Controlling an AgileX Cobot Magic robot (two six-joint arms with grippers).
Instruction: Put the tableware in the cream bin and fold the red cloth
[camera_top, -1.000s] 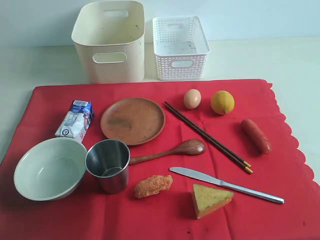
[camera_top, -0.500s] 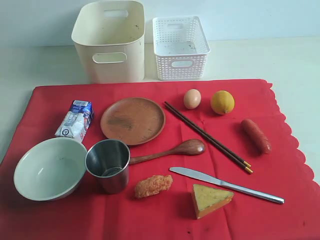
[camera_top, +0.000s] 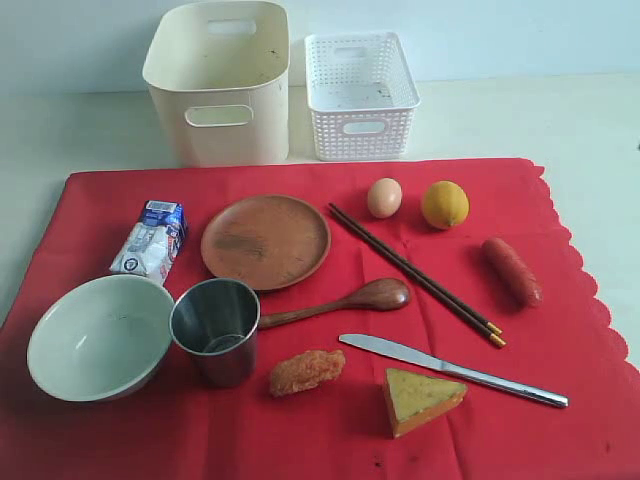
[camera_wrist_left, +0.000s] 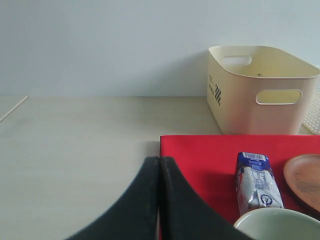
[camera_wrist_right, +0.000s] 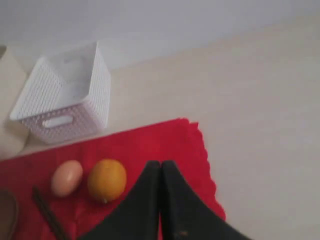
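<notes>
The red cloth (camera_top: 330, 300) lies flat with its scalloped edge on the right. On it rest the brown plate (camera_top: 265, 241), pale bowl (camera_top: 100, 336), steel cup (camera_top: 216, 330), wooden spoon (camera_top: 340, 302), dark chopsticks (camera_top: 415, 273) and steel knife (camera_top: 450, 369). The cream bin (camera_top: 220, 80) stands behind the cloth. Neither arm shows in the exterior view. My left gripper (camera_wrist_left: 159, 160) is shut and empty and points toward the cloth's left edge (camera_wrist_left: 200, 155). My right gripper (camera_wrist_right: 160, 164) is shut and empty outside the exterior view.
A white lattice basket (camera_top: 360, 95) stands right of the cream bin. On the cloth also lie a milk carton (camera_top: 152, 238), egg (camera_top: 384, 197), lemon (camera_top: 445, 204), sausage (camera_top: 513, 271), cheese wedge (camera_top: 420, 398) and a fried piece (camera_top: 306, 371). Pale tabletop (camera_top: 590, 130) surrounds the cloth.
</notes>
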